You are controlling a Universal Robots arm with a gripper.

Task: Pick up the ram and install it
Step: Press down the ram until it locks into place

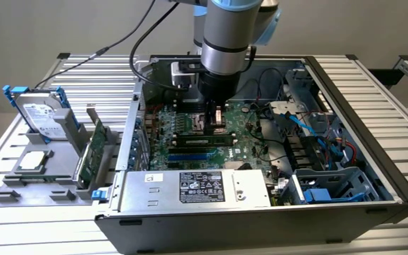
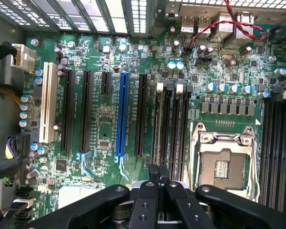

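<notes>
The ram (image 1: 204,141), a narrow stick with black chips and a pale label, stands on edge in a memory slot of the motherboard (image 1: 163,154), between the processor socket (image 2: 223,164) and the blue slots (image 1: 189,157). My gripper (image 1: 217,126) hangs inside the open computer case, just above the board and a little behind the ram. Seen from the wrist, my gripper (image 2: 158,175) is shut with nothing between its black fingers (image 2: 152,172), and it hovers over a bank of black memory slots (image 2: 171,129) beside the socket.
The power supply (image 1: 200,187) fills the case's near side. Drive cages and blue cables (image 1: 310,133) crowd the exterior view's right. Outside the case, on the exterior view's left, a grey rack holds a hard drive (image 1: 40,114), a processor (image 1: 34,161) and a large green expansion card (image 1: 94,151).
</notes>
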